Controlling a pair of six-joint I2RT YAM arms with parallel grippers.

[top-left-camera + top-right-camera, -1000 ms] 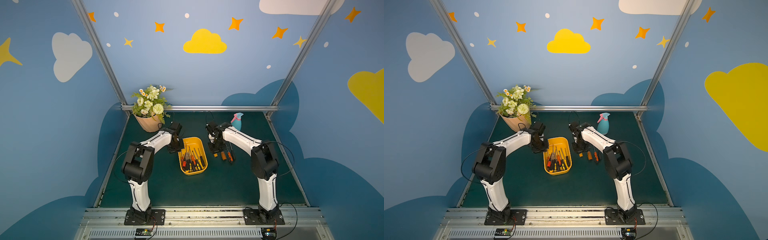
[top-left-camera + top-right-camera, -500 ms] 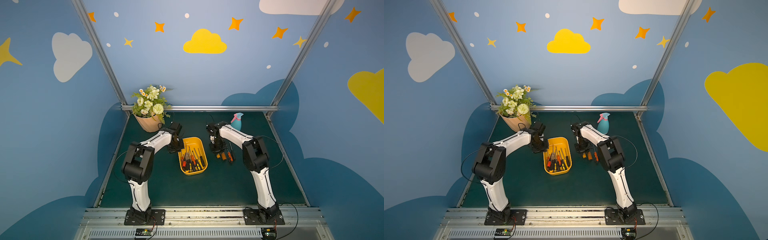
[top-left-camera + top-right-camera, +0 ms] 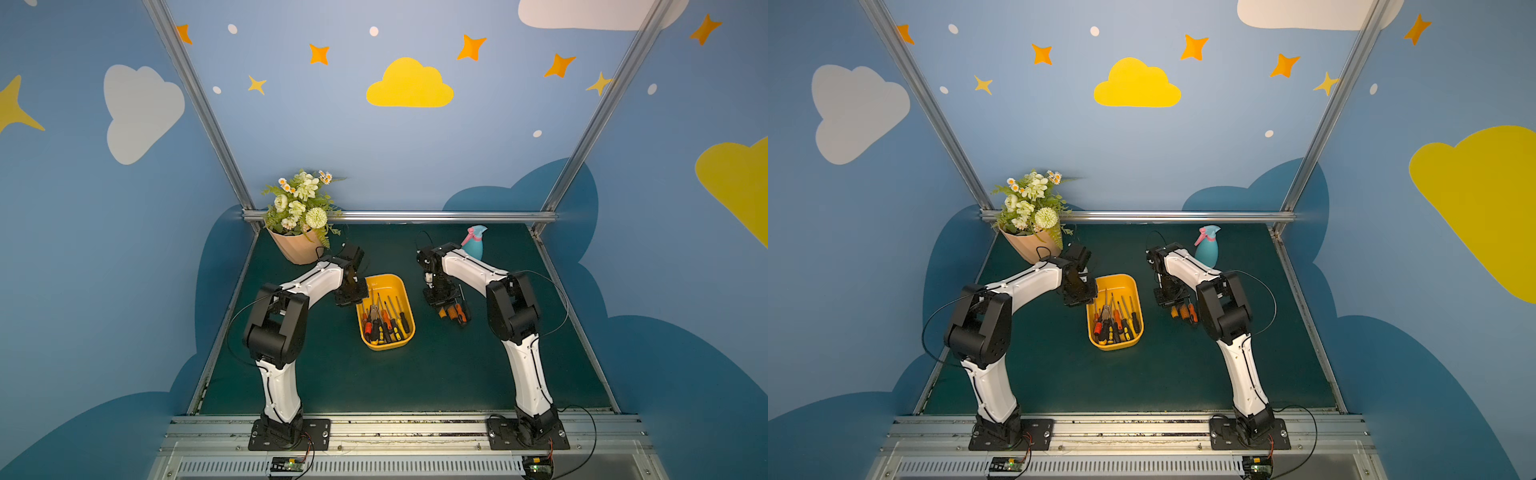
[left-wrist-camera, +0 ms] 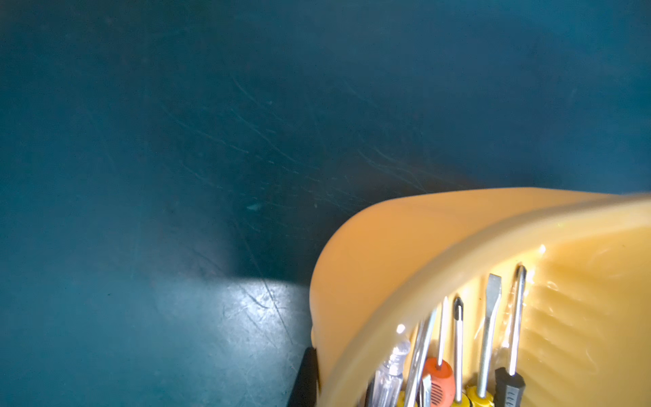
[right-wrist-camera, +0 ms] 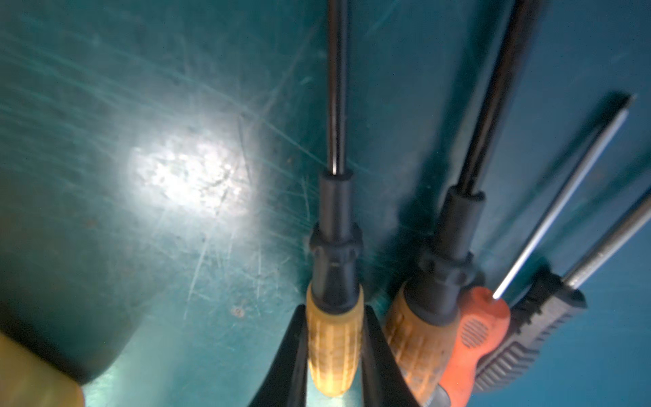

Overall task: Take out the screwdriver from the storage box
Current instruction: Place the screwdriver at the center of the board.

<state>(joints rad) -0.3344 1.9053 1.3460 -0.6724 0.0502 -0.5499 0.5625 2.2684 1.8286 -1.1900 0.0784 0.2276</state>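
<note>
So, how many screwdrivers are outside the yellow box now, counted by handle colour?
Yellow-handled screwdrivers: 2, one of them in the right claw
Orange-handled screwdriver: 1
Black-handled screwdriver: 1
Total: 4

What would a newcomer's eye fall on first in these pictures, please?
Most striking is the yellow box in the middle of the green mat, with a heap of screwdrivers in it. Just beside it, the right tool is closed on a yellow-handled screwdriver, next to three other screwdrivers lying on the mat. At the back stand a flowerpot and a blue spray bottle.
</note>
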